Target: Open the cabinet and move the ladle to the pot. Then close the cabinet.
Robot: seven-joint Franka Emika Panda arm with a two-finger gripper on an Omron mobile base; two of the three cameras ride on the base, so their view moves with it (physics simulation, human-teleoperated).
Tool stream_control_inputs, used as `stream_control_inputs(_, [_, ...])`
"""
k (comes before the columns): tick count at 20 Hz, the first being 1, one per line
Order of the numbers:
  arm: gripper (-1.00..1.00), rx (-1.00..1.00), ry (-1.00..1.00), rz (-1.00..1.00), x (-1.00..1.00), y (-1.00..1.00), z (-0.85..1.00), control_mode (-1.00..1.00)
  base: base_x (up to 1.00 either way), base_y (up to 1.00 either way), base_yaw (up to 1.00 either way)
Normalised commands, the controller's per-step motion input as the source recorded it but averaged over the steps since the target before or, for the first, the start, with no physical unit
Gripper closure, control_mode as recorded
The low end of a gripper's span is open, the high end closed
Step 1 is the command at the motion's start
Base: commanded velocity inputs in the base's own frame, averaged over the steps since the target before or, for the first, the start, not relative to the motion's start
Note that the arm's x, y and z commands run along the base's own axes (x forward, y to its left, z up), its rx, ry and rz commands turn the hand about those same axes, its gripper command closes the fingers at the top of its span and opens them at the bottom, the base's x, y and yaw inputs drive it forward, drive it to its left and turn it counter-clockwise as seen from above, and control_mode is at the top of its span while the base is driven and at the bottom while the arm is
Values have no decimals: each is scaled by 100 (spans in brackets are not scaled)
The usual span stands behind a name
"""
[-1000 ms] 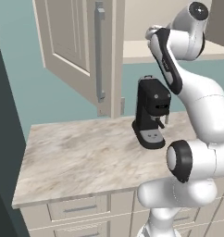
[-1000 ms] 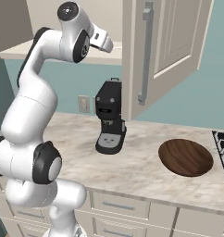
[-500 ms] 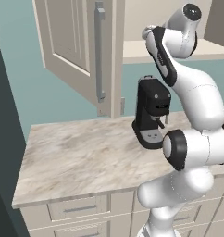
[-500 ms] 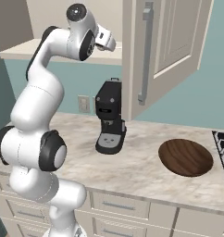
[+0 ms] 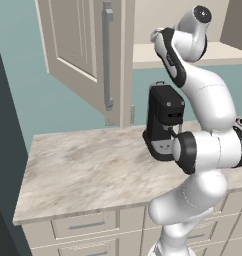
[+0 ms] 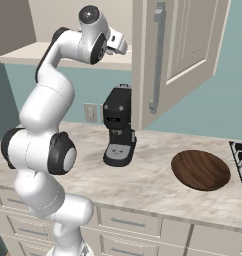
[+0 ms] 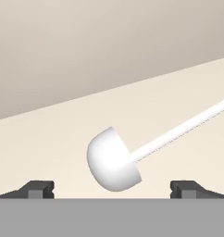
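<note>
The white ladle (image 7: 115, 159) lies on the cabinet (image 5: 88, 55) shelf, its rounded bowl between the two spread fingertips (image 7: 37, 189) of the gripper (image 7: 112, 189) and a little beyond them, touching neither. Its thin handle runs away from the bowl toward the upper right of the hand view.

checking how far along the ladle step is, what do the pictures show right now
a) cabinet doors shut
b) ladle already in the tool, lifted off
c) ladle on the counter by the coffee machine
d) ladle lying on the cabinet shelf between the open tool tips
d: in the hand view the white ladle lies on the beige shelf with the tool tips spread wide on either side of its bowl, not touching it, and the cabinet door stands open.
</note>
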Motion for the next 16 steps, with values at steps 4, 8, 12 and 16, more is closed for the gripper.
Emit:
stream_control_inputs(4, [-100, 0, 0, 3, 9, -1, -4, -100, 0, 0, 0])
stream_control_inputs(8, [-100, 0, 0, 3, 16, 0, -13, -100, 0, 0, 0])
stream_control_inputs(12, [-100, 0, 0, 3, 26, 0, -22, -100, 0, 0, 0])
stream_control_inputs(16, [-100, 0, -1, 4, 30, 0, -14, -100, 0, 0, 0])
